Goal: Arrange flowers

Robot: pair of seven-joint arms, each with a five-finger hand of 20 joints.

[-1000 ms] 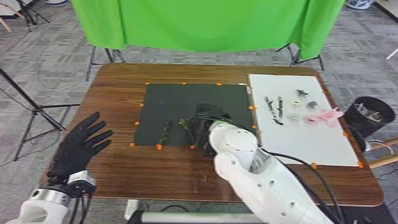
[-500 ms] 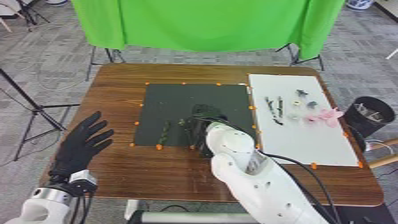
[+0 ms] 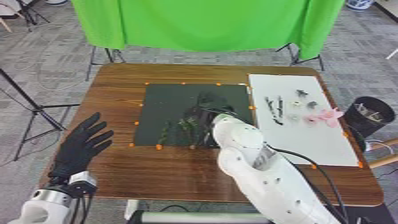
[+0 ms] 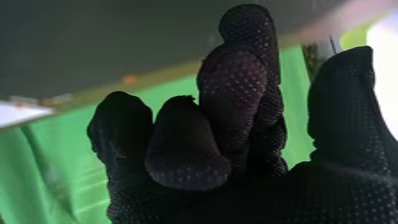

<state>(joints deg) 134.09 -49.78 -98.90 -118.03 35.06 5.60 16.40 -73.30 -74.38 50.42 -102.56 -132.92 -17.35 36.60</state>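
Head view: a black-gloved right hand (image 3: 211, 106) hangs over the dark rectangular mat (image 3: 169, 100) on a brown wooden counter (image 3: 115, 100), just beside thin, leafy green stems (image 3: 165, 134) laid near the mat's near edge. In the right wrist view its fingers (image 4: 238, 85) are loosely raised, partly bent and close together, the thumb apart, with nothing seen pinched between them. The danger is a sideways brush – broad glove, light stems – that could drag the laid greenery out of line as the hand clears the mat. On the smooth white sheet (image 3: 311, 145) at the right, dark, slender sprigs (image 3: 275, 111) lie close to one another; a wide pinch there could snag both, or push one askew. The soft pink flower (image 3: 330, 117) beside them would likely crush under a firm grip. The stems on the mat run lengthwise from its near edge toward the far one, leaning slightly (which end is the tip cannot be told); the sprigs on the sheet lie much the same way. The left hand (image 3: 80, 146), fingers spread, waits off the mat's left side.
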